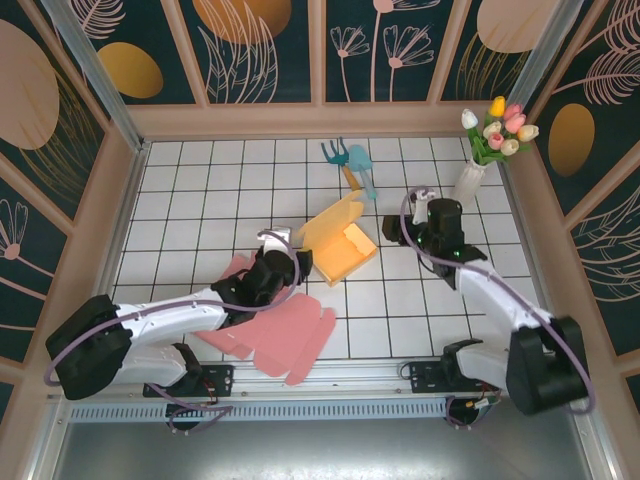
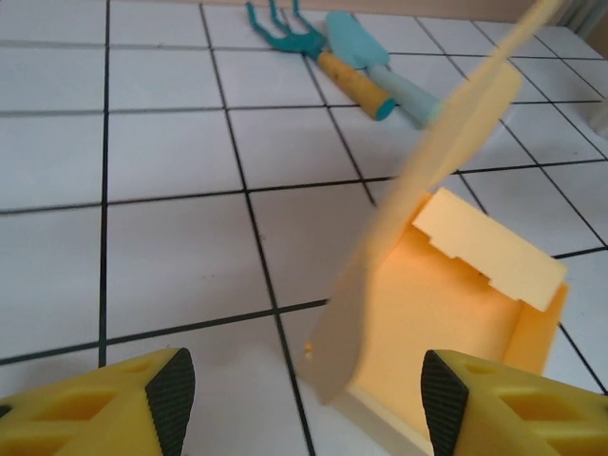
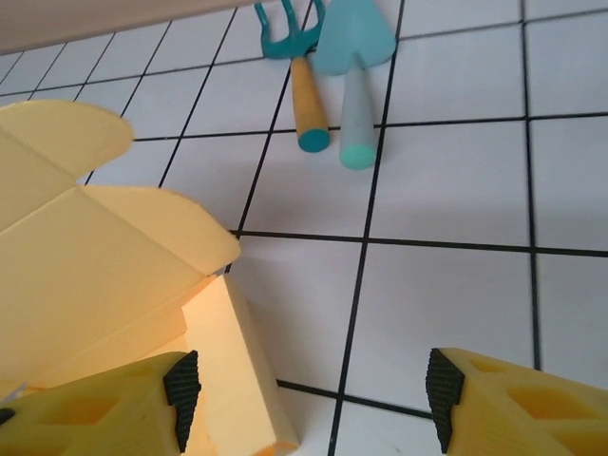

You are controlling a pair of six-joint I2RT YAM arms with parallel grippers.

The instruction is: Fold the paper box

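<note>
Left gripper (image 2: 306, 388) and right gripper (image 3: 309, 389) gape released, flanking yellow box (image 1: 352, 256), lid (image 1: 333, 221) raised far-left

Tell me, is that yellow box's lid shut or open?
Open. The yellow box has its lid standing up at a slant, and the left wrist view looks straight into its exposed inside.

Staged robot test cell, of laboratory type; white tiled surface (image 1: 200, 200) with black grid lines, boxed in by wood-framed wall panels (image 1: 260, 50) of dark floral print; bare aluminium posts (image 1: 90, 70) at the back corners; left arm (image 1: 170, 322) and right arm (image 1: 497, 300) bolted to a metal rail (image 1: 320, 405); vase of tulips (image 1: 468, 183) and small garden tools (image 1: 350, 165) as dressing.
</note>
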